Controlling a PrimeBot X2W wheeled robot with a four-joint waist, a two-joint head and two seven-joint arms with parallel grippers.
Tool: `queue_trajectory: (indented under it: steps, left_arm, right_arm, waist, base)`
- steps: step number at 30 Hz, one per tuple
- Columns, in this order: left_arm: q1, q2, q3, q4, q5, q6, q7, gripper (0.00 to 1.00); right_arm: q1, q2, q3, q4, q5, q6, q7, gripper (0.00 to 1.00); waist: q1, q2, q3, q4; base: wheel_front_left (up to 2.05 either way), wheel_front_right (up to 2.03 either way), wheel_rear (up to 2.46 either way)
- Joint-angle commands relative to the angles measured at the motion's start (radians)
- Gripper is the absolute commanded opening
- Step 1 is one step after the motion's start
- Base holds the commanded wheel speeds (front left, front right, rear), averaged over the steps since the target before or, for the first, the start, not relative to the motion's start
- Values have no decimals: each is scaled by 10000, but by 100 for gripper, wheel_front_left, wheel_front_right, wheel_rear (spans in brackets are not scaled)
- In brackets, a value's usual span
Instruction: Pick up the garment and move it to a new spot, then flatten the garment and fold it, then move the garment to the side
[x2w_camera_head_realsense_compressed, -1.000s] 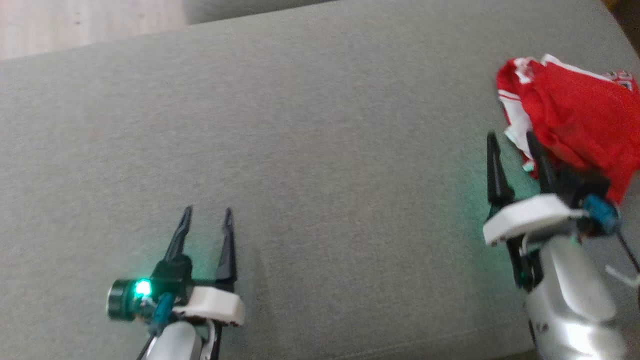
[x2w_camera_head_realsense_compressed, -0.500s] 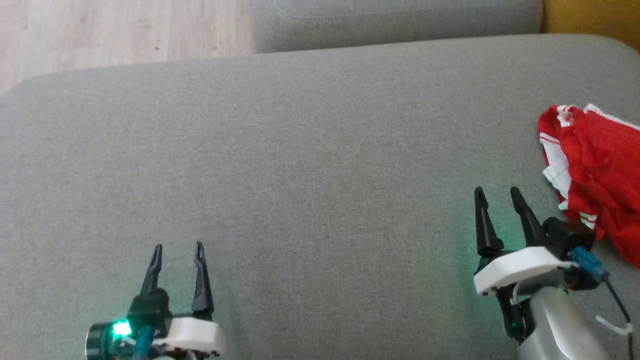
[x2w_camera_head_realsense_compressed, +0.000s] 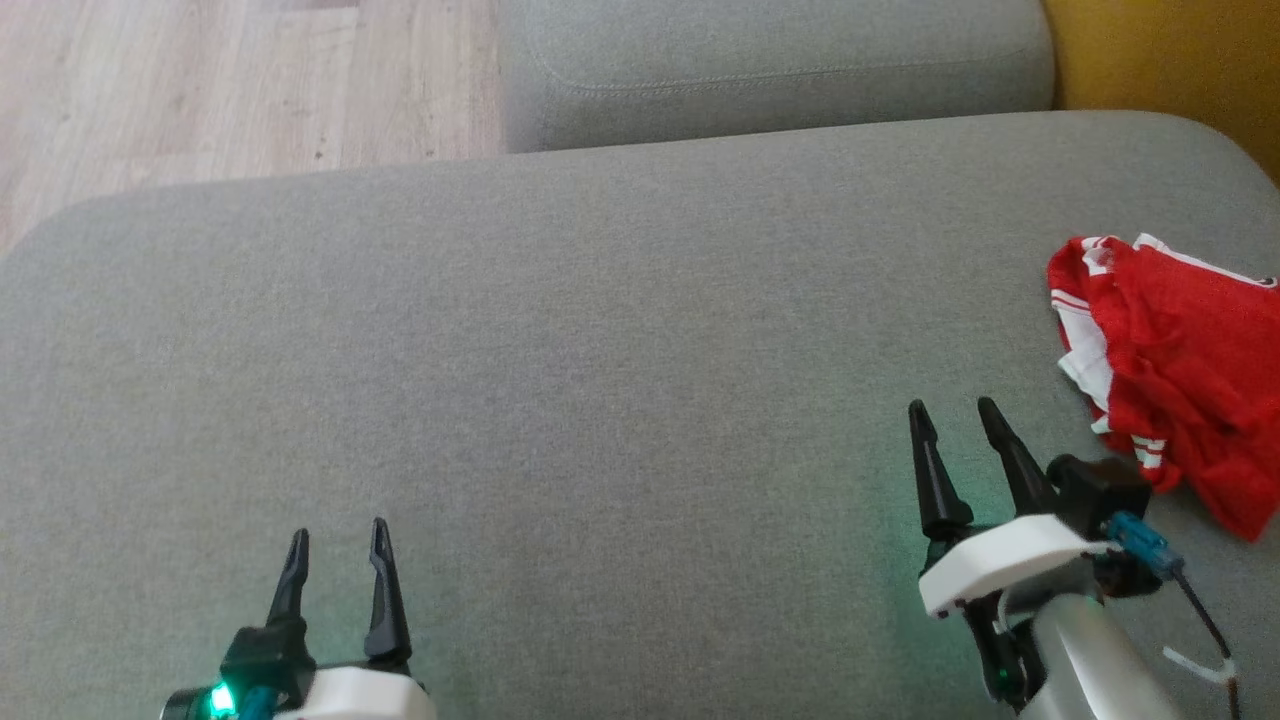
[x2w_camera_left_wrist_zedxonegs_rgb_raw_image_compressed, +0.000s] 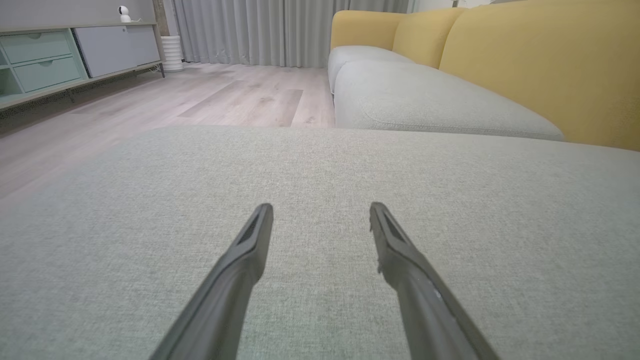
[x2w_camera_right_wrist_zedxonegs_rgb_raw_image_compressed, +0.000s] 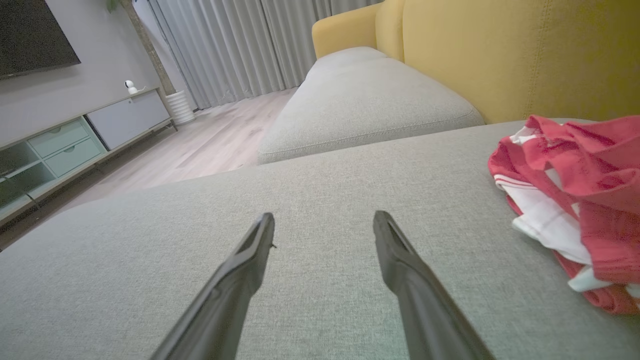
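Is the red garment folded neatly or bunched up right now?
Bunched up: the red garment lies in a crumpled heap with uneven creases on the grey cushion.

We look down from the head onto the grey cushion (x2w_camera_head_realsense_compressed: 600, 350); both wrist cameras skim low across it.

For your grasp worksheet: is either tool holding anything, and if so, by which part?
Nothing is held. The left tool and the right tool are open and empty; the red garment lies free on the cushion.
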Motion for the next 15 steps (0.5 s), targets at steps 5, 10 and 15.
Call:
queue_trajectory:
  steps: [5,10,15]
  left_arm:
    - [-2,-6,-1,54,-129,-246,2,0]
    - [46,-24,67,414,-401,-281,113,0]
    - [-12,-21,163,325,-1091,-365,291,0]
  right_arm:
    - [185,6,9,101,93,0,10,0]
    - [448,12,-56,397,360,0,109,0]
    - [478,12,-169,217,1013,-1,281,0]
  waist:
    - [0,0,-105,-64]
    - [0,0,-112,-60]
    - [0,0,-114,-47]
  base:
    - [0,0,0]
    - [0,0,0]
    - [0,0,0]
